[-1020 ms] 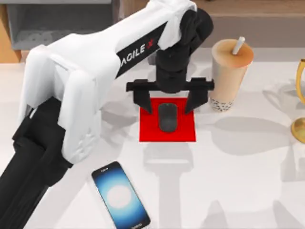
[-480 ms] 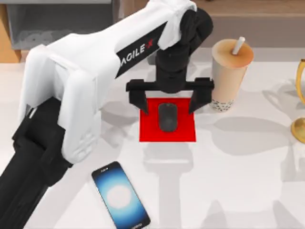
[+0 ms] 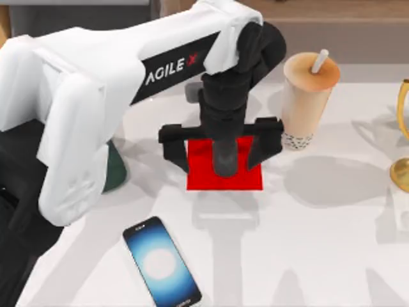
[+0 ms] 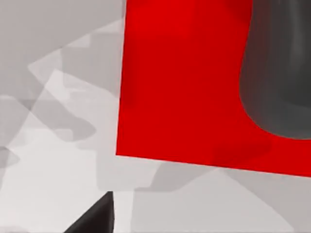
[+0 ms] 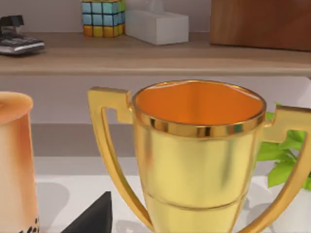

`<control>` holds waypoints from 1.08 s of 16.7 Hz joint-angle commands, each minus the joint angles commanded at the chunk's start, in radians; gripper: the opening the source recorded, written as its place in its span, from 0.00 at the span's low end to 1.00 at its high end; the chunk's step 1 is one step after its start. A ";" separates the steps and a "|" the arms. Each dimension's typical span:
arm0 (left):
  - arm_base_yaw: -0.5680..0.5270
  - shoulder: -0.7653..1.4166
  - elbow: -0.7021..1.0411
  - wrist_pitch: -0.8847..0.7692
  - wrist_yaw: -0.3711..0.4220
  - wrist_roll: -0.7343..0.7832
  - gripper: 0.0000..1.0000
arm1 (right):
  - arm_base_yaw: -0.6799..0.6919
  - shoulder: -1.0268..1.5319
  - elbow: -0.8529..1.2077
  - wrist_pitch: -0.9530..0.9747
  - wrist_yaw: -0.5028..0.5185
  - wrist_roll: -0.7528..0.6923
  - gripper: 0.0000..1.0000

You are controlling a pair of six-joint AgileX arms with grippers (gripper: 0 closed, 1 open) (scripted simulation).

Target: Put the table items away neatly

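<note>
At the bottom of the top view, left of the middle, the black phone (image 3: pixel 162 262) is lying flat on the white desk (image 3: pixel 319 243), and its screen is glowing blue and white. It is sitting well apart from the other things.

A bit higher, in the middle of the frame, the red pad (image 3: pixel 241 178) is lying flat on the desk. The dark grey mouse (image 3: pixel 225 167) is resting on it, round and smooth, partly hidden under the arm. In the left wrist view the mouse (image 4: pixel 282 73) is showing at the upper right, on the red pad (image 4: pixel 184 87).

The left gripper (image 3: pixel 220 148) is hanging right over the mouse with its jaws spread wide, one on each side of the pad, not touching the mouse. White letters on the arm are reading "AGILE".

A dark green stand (image 3: pixel 114 169) is peeking out at the left.

At the upper right, the tall peach milk-tea cup (image 3: pixel 307 96) is standing upright just beside the pad. It is holding tan tea, dark pearls at the bottom, and a white straw (image 3: pixel 319 62).

A gold trophy (image 3: pixel 402 137) is standing at the right edge. In the right wrist view the trophy (image 5: pixel 199 160) is looking hollow and orange inside.

I cannot tell how the right jaws are standing.
</note>
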 joint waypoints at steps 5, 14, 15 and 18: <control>-0.041 -0.283 -0.418 0.122 -0.007 -0.176 1.00 | 0.000 0.000 0.000 0.000 0.000 0.000 1.00; -0.055 -0.671 -0.943 0.311 0.000 -0.448 1.00 | 0.000 0.000 0.000 0.000 0.000 0.000 1.00; -0.054 -0.682 -0.955 0.316 0.001 -0.455 1.00 | 0.000 0.000 0.000 0.000 0.000 0.000 1.00; -0.054 -0.683 -0.957 0.317 0.001 -0.457 1.00 | 0.000 0.000 0.000 0.000 0.000 0.000 1.00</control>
